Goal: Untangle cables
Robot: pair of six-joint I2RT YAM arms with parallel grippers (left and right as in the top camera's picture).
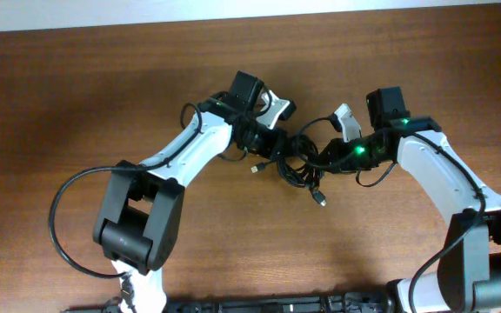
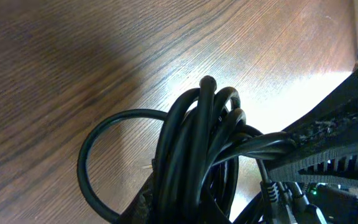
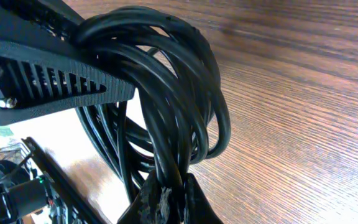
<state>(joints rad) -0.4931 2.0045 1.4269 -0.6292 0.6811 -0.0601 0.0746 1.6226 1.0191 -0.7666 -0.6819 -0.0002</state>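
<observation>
overhead: cable bundle held above the tabletop, long axis left-right, between left gripper and right gripper, both equally near | left wrist: left gripper closed around its strands | right wrist: right gripper likewise clamped on the coils

Likely a lab: 2 robot arms at a wooden table.
</observation>
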